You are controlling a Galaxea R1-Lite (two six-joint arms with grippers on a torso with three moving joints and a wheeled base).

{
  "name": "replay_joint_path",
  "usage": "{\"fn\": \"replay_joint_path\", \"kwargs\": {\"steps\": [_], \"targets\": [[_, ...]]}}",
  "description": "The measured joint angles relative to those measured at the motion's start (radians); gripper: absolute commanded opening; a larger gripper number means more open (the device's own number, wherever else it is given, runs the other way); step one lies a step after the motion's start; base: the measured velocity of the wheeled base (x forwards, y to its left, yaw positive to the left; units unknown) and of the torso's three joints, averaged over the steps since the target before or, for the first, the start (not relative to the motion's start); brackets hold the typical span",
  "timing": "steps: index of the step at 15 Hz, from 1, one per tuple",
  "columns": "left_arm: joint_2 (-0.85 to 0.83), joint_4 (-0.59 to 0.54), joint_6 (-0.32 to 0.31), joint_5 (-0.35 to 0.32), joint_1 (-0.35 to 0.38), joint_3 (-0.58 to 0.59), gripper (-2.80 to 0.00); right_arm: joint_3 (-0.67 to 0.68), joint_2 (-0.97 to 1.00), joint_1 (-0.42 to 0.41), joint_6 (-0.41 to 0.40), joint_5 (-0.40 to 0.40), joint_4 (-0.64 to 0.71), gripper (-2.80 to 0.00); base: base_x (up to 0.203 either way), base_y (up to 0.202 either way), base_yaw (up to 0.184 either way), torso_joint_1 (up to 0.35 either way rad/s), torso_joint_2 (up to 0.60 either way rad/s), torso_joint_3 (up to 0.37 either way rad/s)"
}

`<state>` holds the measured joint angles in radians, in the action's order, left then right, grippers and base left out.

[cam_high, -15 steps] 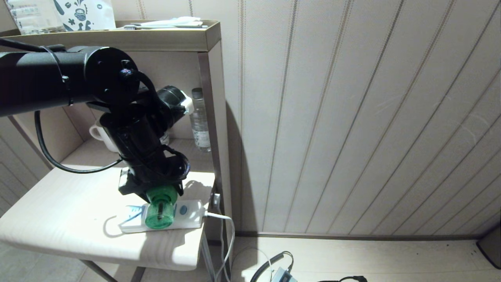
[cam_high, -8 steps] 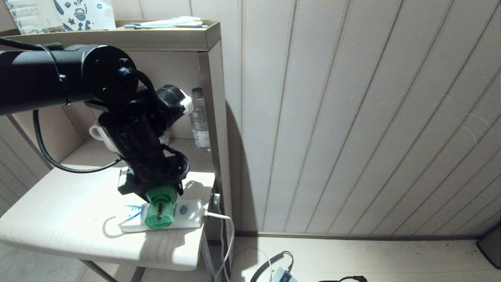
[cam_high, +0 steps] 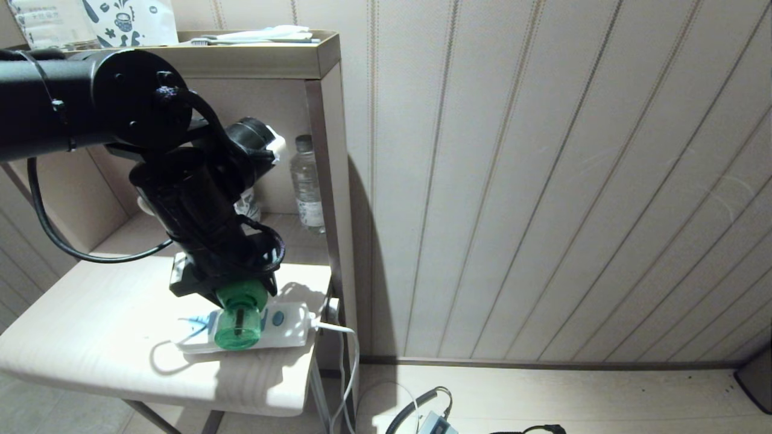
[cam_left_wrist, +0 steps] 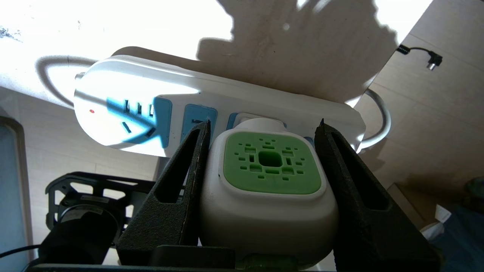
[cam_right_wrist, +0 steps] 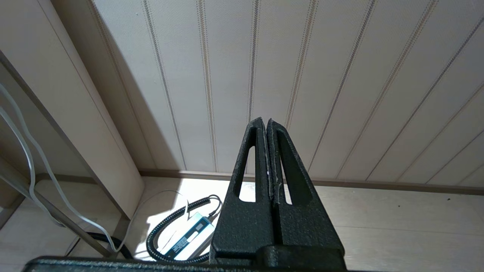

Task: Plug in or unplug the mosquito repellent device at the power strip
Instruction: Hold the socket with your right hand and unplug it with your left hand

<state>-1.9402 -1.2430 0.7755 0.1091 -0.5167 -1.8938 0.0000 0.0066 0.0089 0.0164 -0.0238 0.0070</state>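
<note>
Repellent device held at the power strip

The mosquito repellent device (cam_left_wrist: 269,189) sat against the power strip (cam_left_wrist: 211,98) on the pale surface (cam_high: 90,337), clamped on both sides by the left gripper (cam_left_wrist: 264,128). A water bottle (cam_high: 306,187) stood behind on the shelf. The right gripper (cam_right_wrist: 266,124) hung closed and empty by the wall.

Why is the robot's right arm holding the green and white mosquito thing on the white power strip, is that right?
Not quite: the left gripper holds the mosquito repellent device at the power strip, as the left wrist view shows. The right gripper is shut on nothing, by the wall.
</note>
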Motion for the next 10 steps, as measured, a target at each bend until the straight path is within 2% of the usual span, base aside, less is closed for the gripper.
{"fn": "replay_joint_path", "kwargs": {"steps": [5, 8, 10], "targets": [[-0.003, 0.006, 0.002, 0.000, 0.001, 0.001, -2.80, 0.000, 0.000, 0.000, -0.002, 0.001, 0.000, -2.80, 0.000, 0.000, 0.000, 0.000, 0.00, 0.000], [-0.009, 0.009, 0.003, 0.000, 0.001, 0.002, -2.80, -0.013, 0.001, 0.000, -0.033, 0.000, 0.018, -2.80, 0.000, 0.000, 0.000, 0.000, 0.00, 0.000], [-0.009, 0.010, 0.001, 0.001, 0.001, 0.002, -2.80, -0.125, 0.017, -0.001, -0.045, 0.008, 0.070, -2.80, 0.000, 0.000, 0.000, 0.000, 0.00, 0.000]]}}
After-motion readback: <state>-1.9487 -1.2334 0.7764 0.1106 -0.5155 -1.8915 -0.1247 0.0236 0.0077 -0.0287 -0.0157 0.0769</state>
